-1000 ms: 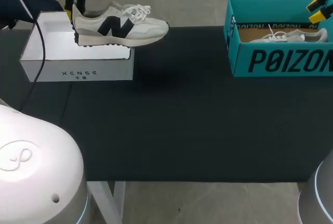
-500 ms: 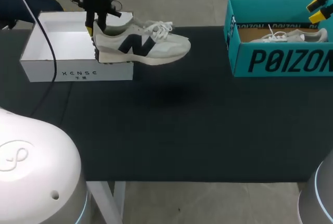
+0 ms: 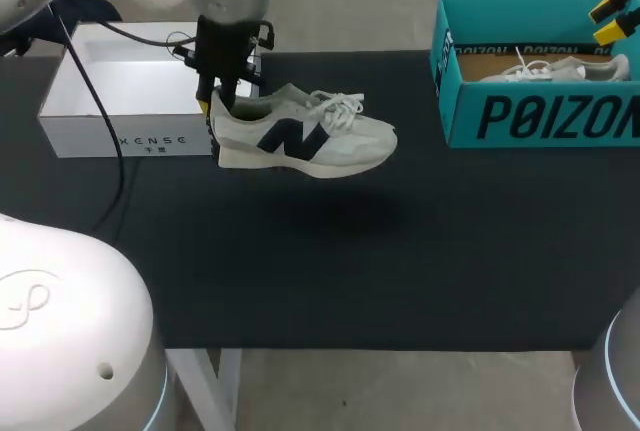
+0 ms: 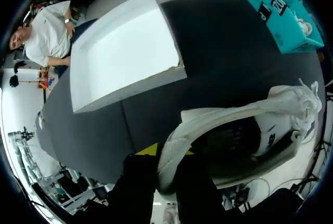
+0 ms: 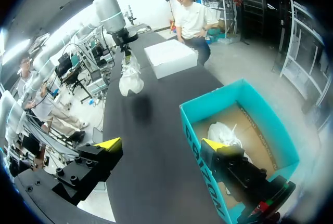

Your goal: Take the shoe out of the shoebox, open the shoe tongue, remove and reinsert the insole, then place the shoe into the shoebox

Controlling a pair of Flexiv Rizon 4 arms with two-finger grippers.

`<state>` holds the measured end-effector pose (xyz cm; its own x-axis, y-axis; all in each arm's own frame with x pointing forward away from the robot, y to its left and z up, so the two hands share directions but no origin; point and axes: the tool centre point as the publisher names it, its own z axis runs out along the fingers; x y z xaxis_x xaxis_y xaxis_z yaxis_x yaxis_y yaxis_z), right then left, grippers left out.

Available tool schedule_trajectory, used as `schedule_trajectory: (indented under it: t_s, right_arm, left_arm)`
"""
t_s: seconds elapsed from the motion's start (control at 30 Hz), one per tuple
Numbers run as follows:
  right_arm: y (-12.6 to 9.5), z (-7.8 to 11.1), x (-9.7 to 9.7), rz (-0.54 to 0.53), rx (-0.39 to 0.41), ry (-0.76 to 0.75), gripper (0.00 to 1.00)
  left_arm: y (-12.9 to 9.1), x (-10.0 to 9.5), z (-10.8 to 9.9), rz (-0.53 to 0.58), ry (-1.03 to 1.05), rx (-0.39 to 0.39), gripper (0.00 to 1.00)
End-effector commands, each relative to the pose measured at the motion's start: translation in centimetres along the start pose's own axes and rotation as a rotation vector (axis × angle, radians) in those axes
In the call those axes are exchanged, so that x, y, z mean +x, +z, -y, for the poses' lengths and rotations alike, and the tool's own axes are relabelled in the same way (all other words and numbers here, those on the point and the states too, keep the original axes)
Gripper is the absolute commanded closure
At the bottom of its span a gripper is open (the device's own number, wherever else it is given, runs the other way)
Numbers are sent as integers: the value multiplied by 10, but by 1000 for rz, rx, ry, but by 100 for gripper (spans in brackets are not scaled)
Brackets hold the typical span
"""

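The left gripper [image 3: 213, 114] clamped the heel collar of the shoe [image 3: 305, 138], which hung above the table [image 3: 400, 261] just beside the white shoebox [image 3: 100, 136]. Held by that soft edge alone (toe far out), it could sag or slip free. The right gripper [image 3: 617, 11] stood open by the teal box [image 3: 540, 116].

The left shoebox [image 3: 150, 138] sits far left on the table [image 3: 400, 251]. The right shoebox [image 3: 540, 116] sits far right, with a second shoe [image 3: 545, 69] in it. The shoe [image 3: 305, 136] hangs just right of the left shoebox, heel in the left gripper [image 3: 214, 116].
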<state>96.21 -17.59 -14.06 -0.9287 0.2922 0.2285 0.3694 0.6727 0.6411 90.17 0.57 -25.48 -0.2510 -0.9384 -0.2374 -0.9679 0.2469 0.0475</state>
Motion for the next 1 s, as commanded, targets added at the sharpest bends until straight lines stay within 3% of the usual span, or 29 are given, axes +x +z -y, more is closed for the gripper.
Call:
schedule_trajectory:
  t_s: [0.03, 0.4, 1.0]
  right_arm:
    - [0, 0, 0, 0, 1, 0, 0]
    - [0, 0, 0, 0, 1, 0, 0]
    - [0, 0, 0, 0, 1, 0, 0]
  left_arm:
    - [15, 14, -14, 26, -10, 186, 100]
    - [54, 47, -18, 44, -41, 189, 100]
    - [69, 94, 0, 44, -102, 127, 100]
